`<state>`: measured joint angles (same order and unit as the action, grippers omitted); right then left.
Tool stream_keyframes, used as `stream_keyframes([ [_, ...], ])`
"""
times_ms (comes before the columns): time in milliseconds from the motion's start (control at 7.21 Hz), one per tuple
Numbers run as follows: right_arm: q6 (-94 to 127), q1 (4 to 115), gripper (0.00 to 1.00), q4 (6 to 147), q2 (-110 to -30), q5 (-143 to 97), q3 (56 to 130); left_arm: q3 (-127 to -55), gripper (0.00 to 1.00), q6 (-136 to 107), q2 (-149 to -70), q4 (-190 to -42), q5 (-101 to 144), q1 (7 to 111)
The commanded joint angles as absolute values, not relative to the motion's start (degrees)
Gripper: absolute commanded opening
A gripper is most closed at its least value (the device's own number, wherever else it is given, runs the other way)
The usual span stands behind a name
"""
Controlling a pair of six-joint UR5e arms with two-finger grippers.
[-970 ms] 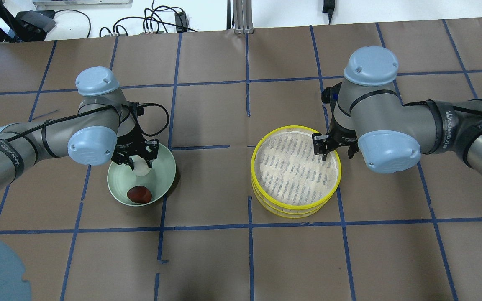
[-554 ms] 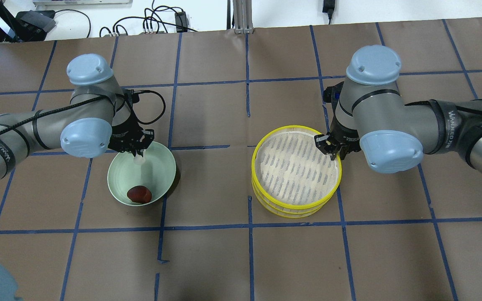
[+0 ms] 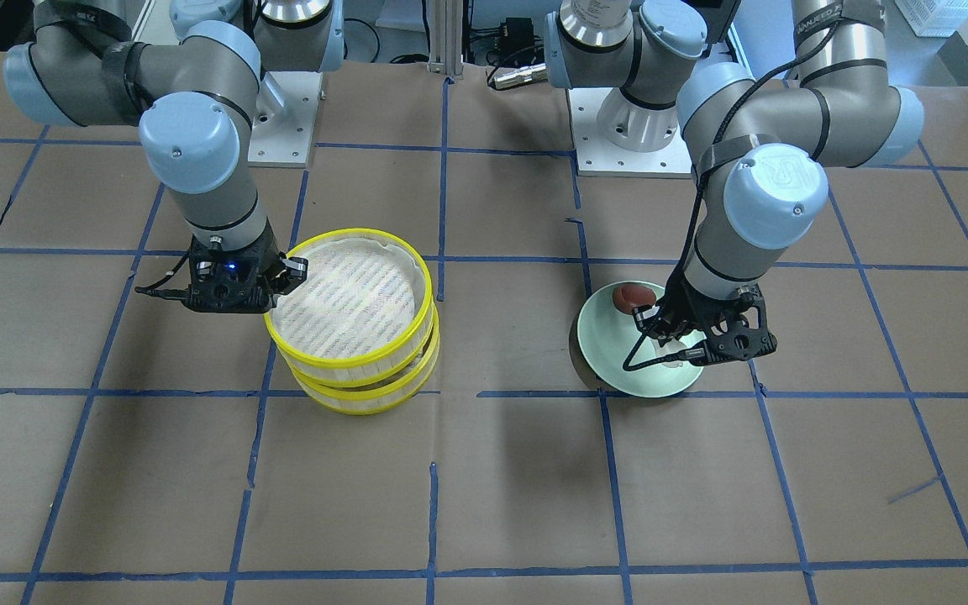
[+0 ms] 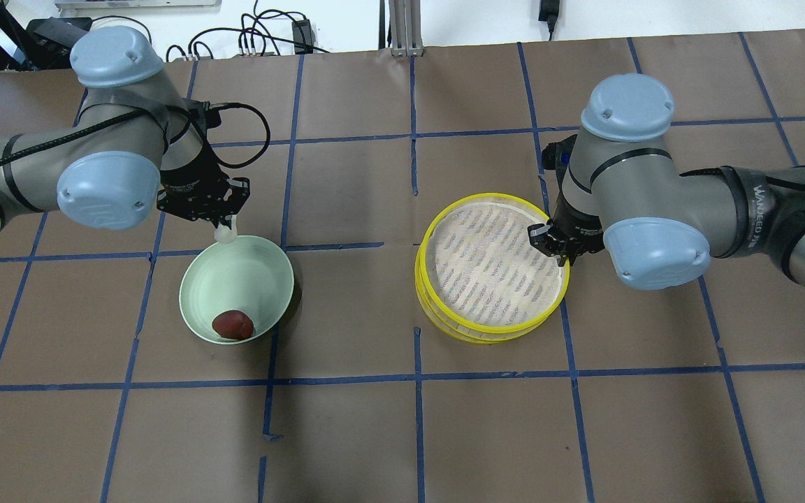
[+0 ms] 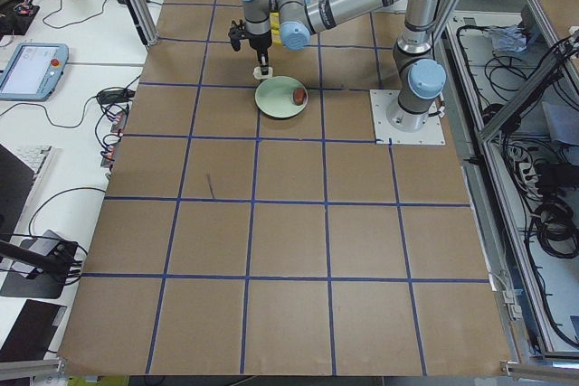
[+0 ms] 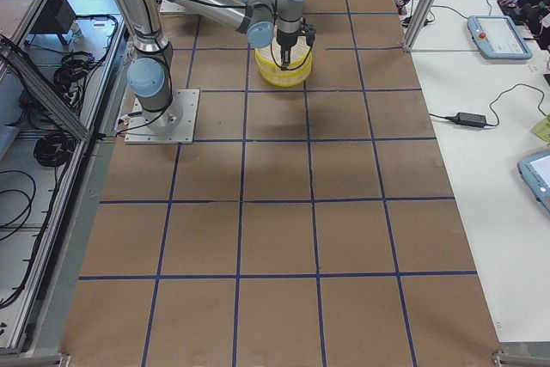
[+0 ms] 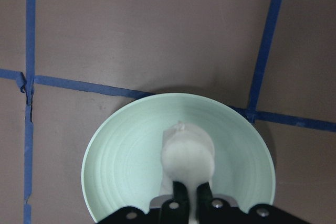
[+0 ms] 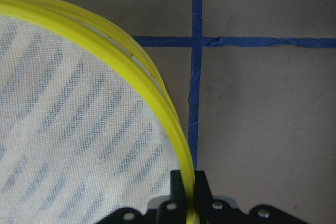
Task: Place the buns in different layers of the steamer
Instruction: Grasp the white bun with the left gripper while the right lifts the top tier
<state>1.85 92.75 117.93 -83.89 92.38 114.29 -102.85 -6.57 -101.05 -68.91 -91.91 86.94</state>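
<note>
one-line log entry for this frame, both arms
left gripper: shut on white bun, above plate | right gripper: shut on top layer rim, askew over lower layer | brown bun: in plate

You can't see the floor of the lower layer (image 3: 366, 397); the upper layer (image 3: 366, 363) covers it. In your front view the left gripper (image 3: 667, 329) hides most of the white bun (image 7: 187, 153). The right wrist view cuts the upper layer at its left edge and the right gripper (image 8: 190, 184) at the bottom. In both side views the jaws are too small to read
</note>
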Motion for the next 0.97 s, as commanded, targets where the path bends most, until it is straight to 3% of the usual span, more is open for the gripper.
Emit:
stream_keyframes([
  [0, 0.97, 92.03, 0.15, 115.42, -85.25, 92.37, 112.6, -100.99, 0.01, -15.59, -100.81, -70.14, -90.44, 92.51],
  [554, -12.96, 71.87, 0.15, 108.37, -85.34, 92.64, 107.67, -101.07, 0.01, -31.6, -102.3, -65.41, -82.03, 101.49],
  [832, -17.21, 65.5, 0.13, 108.46, -84.55, 94.39, 107.58, -101.07, 0.01, -44.93, -107.11, -54.29, -81.12, 109.99],
])
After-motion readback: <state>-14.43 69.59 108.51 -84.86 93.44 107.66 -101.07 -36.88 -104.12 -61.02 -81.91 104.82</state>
